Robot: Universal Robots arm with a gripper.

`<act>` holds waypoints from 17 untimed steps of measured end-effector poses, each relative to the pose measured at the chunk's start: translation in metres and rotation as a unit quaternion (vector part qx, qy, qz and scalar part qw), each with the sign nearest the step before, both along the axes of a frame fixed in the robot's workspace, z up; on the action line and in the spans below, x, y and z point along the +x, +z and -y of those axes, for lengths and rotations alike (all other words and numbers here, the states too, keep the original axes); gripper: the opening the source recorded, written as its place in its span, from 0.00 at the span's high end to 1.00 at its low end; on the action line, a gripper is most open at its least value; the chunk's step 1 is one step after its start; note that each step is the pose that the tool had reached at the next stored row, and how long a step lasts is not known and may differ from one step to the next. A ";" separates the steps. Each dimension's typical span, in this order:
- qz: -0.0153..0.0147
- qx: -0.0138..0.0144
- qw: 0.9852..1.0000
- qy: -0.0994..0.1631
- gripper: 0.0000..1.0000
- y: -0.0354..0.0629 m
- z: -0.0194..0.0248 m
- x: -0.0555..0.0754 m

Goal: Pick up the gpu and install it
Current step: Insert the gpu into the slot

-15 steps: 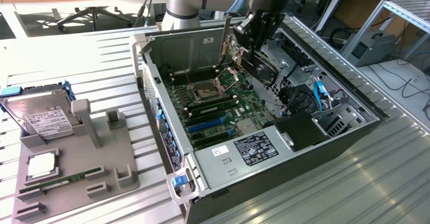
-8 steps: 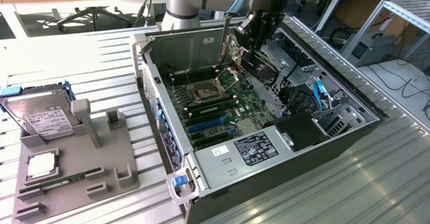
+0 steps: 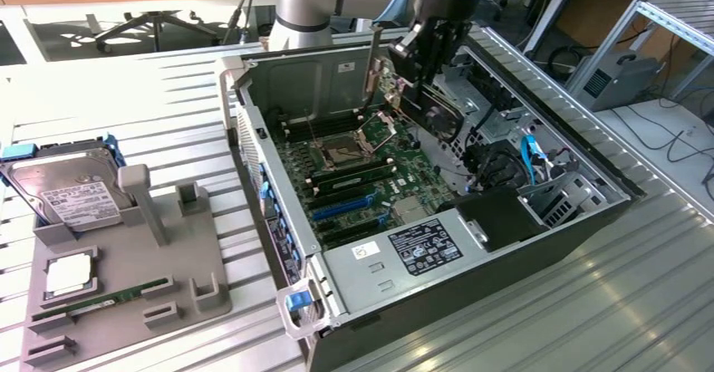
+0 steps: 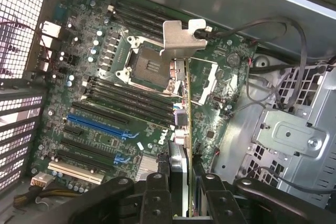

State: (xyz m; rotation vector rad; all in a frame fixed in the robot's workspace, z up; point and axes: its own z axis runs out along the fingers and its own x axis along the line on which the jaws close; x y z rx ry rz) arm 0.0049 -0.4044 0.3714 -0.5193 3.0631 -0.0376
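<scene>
My gripper (image 3: 427,58) is shut on the gpu (image 3: 433,111), a dark card with a silver bracket (image 3: 374,64) at one end. It hangs tilted above the open computer case (image 3: 334,272), over the motherboard (image 3: 357,180). In the wrist view the gpu (image 4: 181,116) is seen edge-on between my fingers (image 4: 157,190), with its bracket (image 4: 181,38) pointing away over the CPU socket (image 4: 149,66). The blue expansion slots (image 4: 97,124) lie off to one side of the card, which is clear of the board.
A grey fixture tray (image 3: 167,280) at the exterior view's left holds a hard drive (image 3: 69,192), a CPU (image 3: 67,276) and a green RAM stick (image 3: 100,298). Inside the case, drive cages and cables (image 3: 524,159) crowd the exterior view's right side.
</scene>
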 end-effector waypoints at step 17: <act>0.000 0.000 1.000 0.021 0.73 -0.0001 0.0000 0.000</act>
